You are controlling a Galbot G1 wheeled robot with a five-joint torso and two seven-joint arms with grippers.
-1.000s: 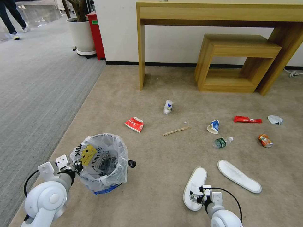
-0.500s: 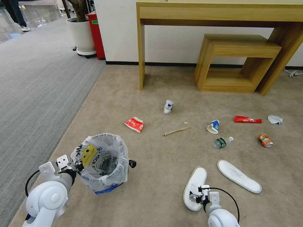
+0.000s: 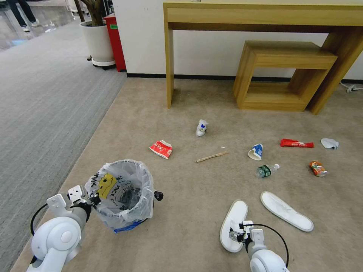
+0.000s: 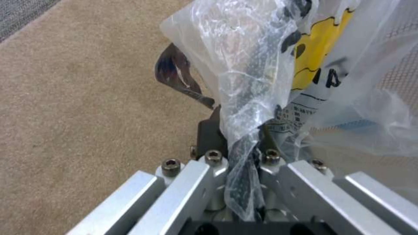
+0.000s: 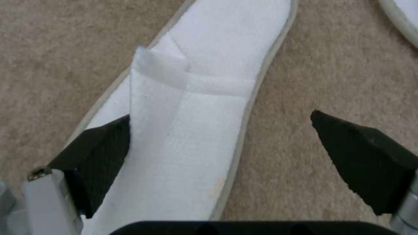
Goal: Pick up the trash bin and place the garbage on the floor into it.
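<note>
The trash bin (image 3: 121,196), lined with a crinkly white bag bearing a yellow face, stands on the beige floor (image 3: 189,189) at lower left. My left gripper (image 3: 89,198) is shut on its rim and bag (image 4: 244,130). My right gripper (image 3: 237,236) hangs open low over the near white slipper (image 3: 235,217), one finger above the slipper (image 5: 191,130), the other above carpet. Other garbage: a second slipper (image 3: 286,210), green bottle (image 3: 266,170), blue-white cup (image 3: 256,152), another cup (image 3: 201,127), wooden stick (image 3: 211,157), red-white carton (image 3: 161,149), red wrapper (image 3: 296,143), orange can (image 3: 317,168), tissue (image 3: 329,143).
A wooden desk (image 3: 264,17) with a low wooden stool (image 3: 283,71) under it stands against the far wall. Grey ribbed carpet (image 3: 45,105) runs along the left. A white planter (image 3: 97,41) and a red bin (image 3: 114,39) sit at the far left.
My right gripper has shifted slightly over the near slipper. The left arm and the trash bin have stayed where they were.
</note>
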